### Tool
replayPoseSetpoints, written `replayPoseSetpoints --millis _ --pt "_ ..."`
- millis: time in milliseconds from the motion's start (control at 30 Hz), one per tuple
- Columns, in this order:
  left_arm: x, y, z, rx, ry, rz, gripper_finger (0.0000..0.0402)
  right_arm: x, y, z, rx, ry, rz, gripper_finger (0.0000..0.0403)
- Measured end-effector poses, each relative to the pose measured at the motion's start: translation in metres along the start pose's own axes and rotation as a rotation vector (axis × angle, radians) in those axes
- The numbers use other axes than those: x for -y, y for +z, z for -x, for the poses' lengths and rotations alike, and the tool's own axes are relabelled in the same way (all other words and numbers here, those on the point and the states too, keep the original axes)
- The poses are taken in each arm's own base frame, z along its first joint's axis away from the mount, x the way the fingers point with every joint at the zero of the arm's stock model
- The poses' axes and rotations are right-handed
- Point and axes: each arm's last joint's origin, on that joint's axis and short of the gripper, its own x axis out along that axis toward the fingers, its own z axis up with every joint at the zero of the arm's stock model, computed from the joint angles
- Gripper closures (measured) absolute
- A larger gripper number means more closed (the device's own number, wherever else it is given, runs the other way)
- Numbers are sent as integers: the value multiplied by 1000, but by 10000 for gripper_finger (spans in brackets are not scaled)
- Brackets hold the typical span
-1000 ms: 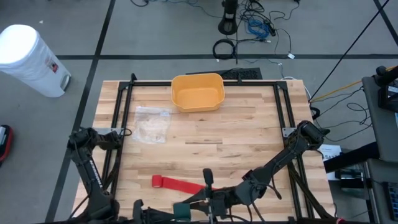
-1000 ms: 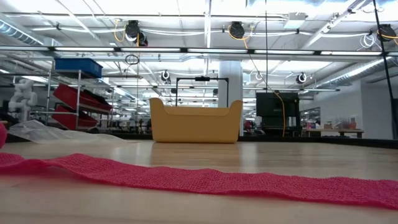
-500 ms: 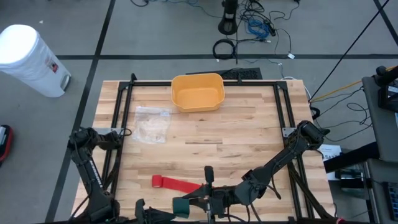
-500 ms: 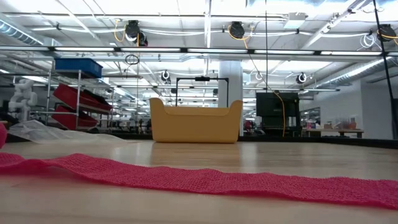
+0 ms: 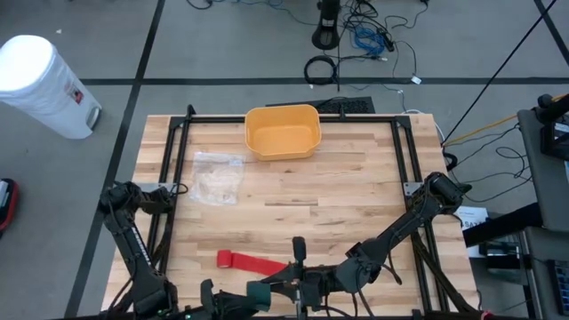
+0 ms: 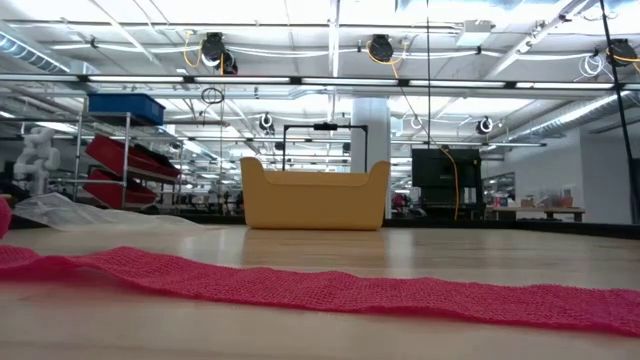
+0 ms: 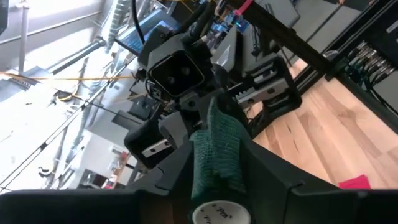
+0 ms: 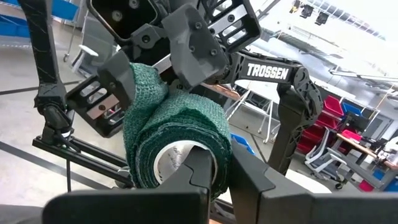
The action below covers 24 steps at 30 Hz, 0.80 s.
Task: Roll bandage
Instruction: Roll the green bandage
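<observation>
High view. Both arms reach in high above the near edge of the bench [image 5: 356, 191], meeting just past the loose end of the red bandage [image 5: 253, 261]. The red strip lies flat on the wood, near the front, left of centre. The green bandage roll [image 5: 260, 294] sits between the left gripper [image 5: 238, 298] and the right gripper [image 5: 289, 288]. Yellow bin [image 5: 282, 131] stands at the far edge, centre. Clear plastic bag [image 5: 218, 176] lies left of centre, between bin and red strip. White trash can [image 5: 44, 85] on the floor beyond the far-left corner.

Low view. Red bandage runs across the foreground as a long unrolled ribbon, flat on the bench. Yellow bin upright behind it, well apart. Plastic bag at far left. Neither gripper shows here.

Left wrist view. The left gripper's jaws lie either side of the green bandage roll, whose white core [image 7: 219, 213] faces the camera; a tail of green fabric rises from it to the right gripper opposite. Whether these jaws press the roll or stand just off it I cannot tell. A corner of red bandage shows on the wood.

Right wrist view. The right gripper's jaws are nearly together, pinched on the wall of the green roll: one finger inside the white core, the other outside on the fabric. The left gripper faces it, touching the roll's loose green flap [image 8: 144, 93].
</observation>
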Motion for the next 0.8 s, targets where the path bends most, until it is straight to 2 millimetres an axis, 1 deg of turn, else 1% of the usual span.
replayPoseSetpoints --millis 467,567,800 --pt "0 0 0 1 1 -2 388 2 -1 -1 -7 -2 8 378" --pt "0 0 0 2 2 0 396 3 -3 -2 -17 -1 12 378" --pt "-3 2 0 -5 19 35 394 5 -7 -4 -43 0 5 378"
